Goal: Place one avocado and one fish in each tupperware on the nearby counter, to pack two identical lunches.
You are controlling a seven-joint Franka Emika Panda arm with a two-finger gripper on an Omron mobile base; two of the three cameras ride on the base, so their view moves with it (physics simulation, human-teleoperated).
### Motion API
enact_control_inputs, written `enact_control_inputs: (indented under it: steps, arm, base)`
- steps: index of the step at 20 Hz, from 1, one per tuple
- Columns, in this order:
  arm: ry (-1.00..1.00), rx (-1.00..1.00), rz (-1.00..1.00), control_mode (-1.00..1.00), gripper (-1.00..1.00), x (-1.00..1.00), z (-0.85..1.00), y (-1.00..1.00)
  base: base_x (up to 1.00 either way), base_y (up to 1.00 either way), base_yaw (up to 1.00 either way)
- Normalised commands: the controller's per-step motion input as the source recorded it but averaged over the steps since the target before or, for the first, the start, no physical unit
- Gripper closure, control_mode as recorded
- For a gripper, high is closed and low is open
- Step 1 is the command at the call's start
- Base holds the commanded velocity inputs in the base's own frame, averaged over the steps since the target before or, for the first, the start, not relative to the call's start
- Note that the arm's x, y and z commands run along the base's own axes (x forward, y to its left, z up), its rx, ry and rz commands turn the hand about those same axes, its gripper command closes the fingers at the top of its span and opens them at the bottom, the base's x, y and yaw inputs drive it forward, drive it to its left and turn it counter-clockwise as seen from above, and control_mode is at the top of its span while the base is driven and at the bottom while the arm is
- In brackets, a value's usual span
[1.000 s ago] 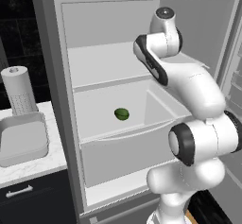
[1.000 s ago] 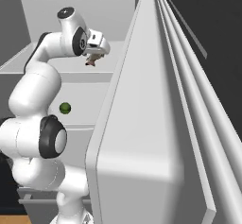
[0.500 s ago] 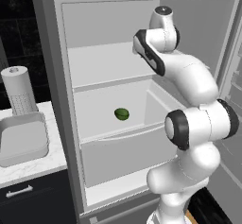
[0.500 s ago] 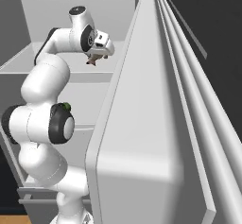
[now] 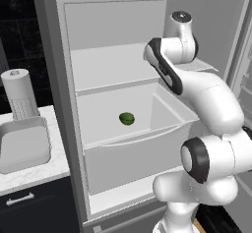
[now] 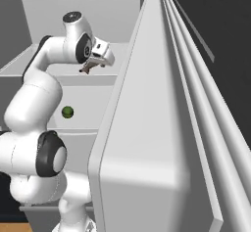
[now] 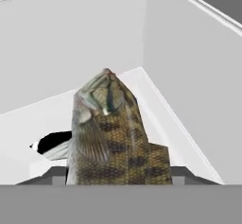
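An olive-brown fish is held above the fridge's upper shelf, and my gripper is shut on it, one fingertip against each flank. From the right base, the gripper hangs low over that shelf with a brownish bit at its tips. Behind the fish to the left lie a dark rounded shape and a pale grey one; I cannot tell what they are. A round green avocado rests in the drawer below. A mid-grey tupperware sits on the white counter at the left.
The open fridge door stands close on the arm's right. A tall paper-towel roll stands behind the grey tray. Fridge side walls hem in the shelf. Dark cabinet fronts run under the worktop.
The arm has changed its bend and the hand has dropped toward the upper shelf. The jaws are still shut on the fish.
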Motion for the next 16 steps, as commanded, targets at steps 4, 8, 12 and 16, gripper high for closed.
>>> enact_control_inputs:
  steps: [4, 8, 12, 16]
  arm:
    - [-0.22, 0.0, -0.07, -1.0, 1.0, -1.0, -0.27, 0.0]
    - [-0.03, 0.0, 0.04, -1.0, 1.0, -1.0, 0.0, 0.01]
    - [0.13, 0.0, 0.14, -1.0, 1.0, -1.0, 0.0, 0.08]
    - [0.18, 0.0, 0.14, -1.0, 1.0, -1.0, 0.0, 0.21]
  base:
    - [0.0, 0.0, 0.0]
    - [0.0, 0.0, 0.0]
    - [0.0, 0.0, 0.0]
    - [0.0, 0.0, 0.0]
